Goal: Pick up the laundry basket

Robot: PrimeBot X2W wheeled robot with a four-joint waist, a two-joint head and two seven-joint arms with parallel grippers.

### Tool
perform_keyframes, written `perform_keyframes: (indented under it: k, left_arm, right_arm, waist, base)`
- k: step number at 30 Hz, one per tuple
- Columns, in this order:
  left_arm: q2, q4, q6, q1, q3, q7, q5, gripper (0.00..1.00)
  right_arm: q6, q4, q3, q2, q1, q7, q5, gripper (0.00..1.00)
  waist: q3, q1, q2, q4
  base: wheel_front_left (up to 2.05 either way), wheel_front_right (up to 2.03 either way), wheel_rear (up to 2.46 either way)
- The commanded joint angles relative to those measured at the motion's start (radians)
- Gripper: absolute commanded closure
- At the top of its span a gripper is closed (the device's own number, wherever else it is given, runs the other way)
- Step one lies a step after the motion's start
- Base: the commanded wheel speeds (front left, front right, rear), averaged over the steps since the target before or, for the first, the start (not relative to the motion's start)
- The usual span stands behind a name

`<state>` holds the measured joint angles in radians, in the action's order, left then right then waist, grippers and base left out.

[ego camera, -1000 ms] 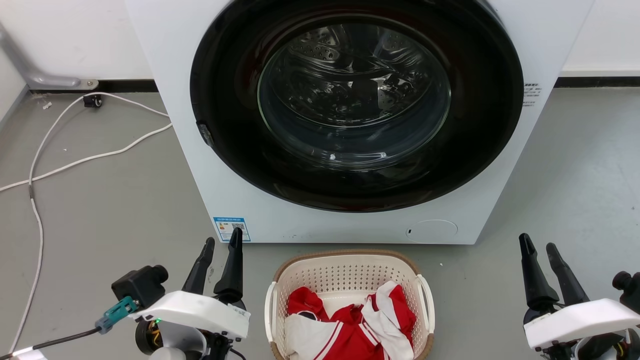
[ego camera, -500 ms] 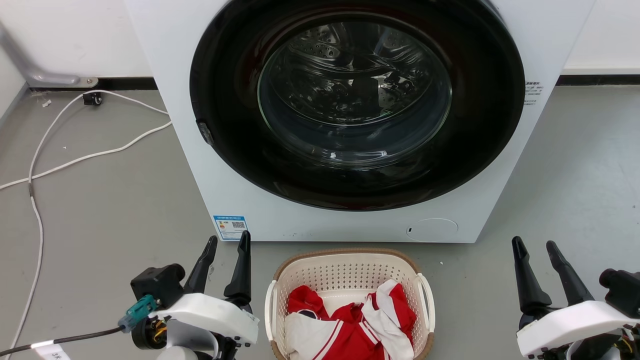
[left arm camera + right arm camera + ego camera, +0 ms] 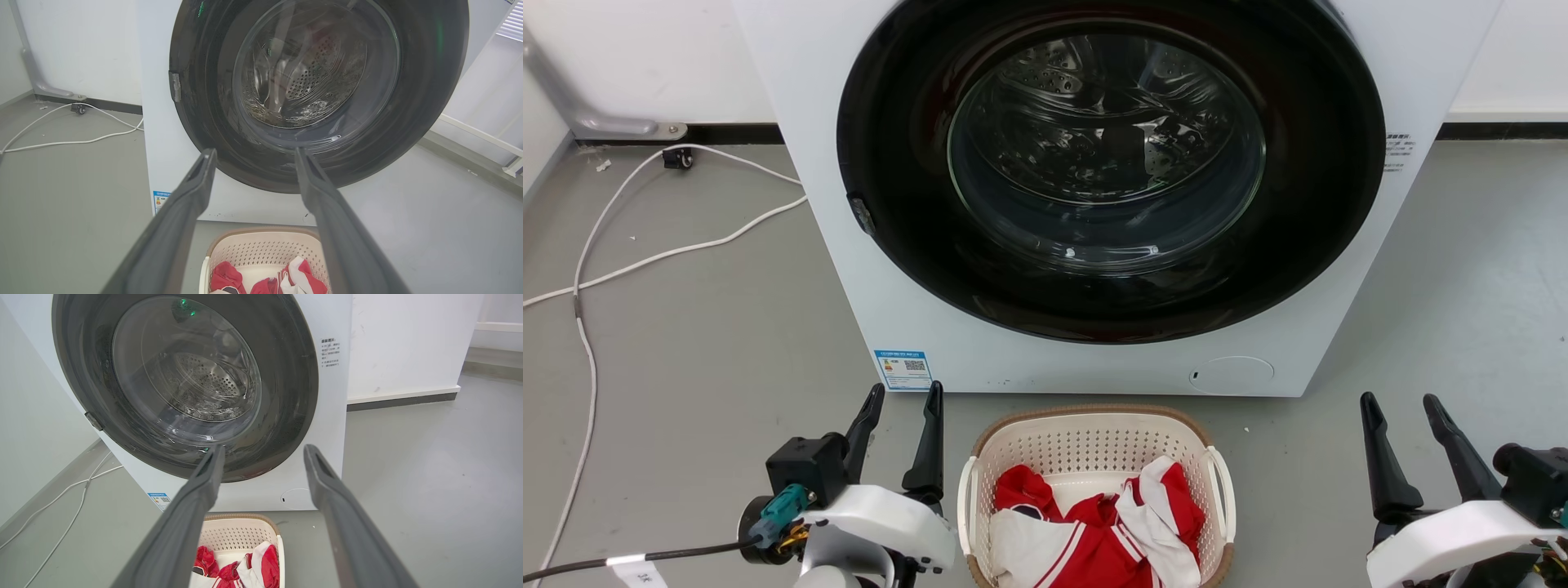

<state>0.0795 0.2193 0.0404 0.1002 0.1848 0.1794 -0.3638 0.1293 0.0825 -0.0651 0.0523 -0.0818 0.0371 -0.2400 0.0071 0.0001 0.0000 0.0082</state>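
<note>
Laundry basket point(image 3: 1086, 449) stood on floor point(image 3: 703, 343) before washing machine point(image 3: 849, 269); left gripper point(image 3: 904, 396) and right gripper point(image 3: 1401, 406) flanked it, both agape, empty.

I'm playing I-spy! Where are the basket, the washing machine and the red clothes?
basket point(image 3: 1086, 445): head view, on its holed back wall.
washing machine point(image 3: 1029, 367): head view, on its white front, low down.
red clothes point(image 3: 1023, 492): head view, on the red fold at the left.

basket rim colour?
Brown, woven-look, on the laundry basket; its perforated walls are cream-white. Shows best in the head view.
</note>
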Motion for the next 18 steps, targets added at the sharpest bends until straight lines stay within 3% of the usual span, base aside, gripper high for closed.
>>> perform_keyframes:
  k: [1, 18]
  left_arm:
    - [0.005, -0.003, -0.006, 0.018, 0.003, 0.008, 0.017, 0.00]
    - [0.004, 0.010, -0.025, 0.018, 0.028, 0.045, 0.151, 0.00]
  right_arm:
    - [0.002, 0.015, -0.001, -0.002, -0.003, 0.001, 0.020, 0.00]
    - [0.002, 0.046, -0.011, -0.002, -0.028, -0.011, 0.125, 0.00]
  waist:
    - [0.000, -0.0001, 0.0000, 0.000]
    - [0.002, -0.0001, 0.0000, 0.002]
  base:
    - [0.00, 0.00, 0.00]
    - [0.00, 0.00, 0.00]
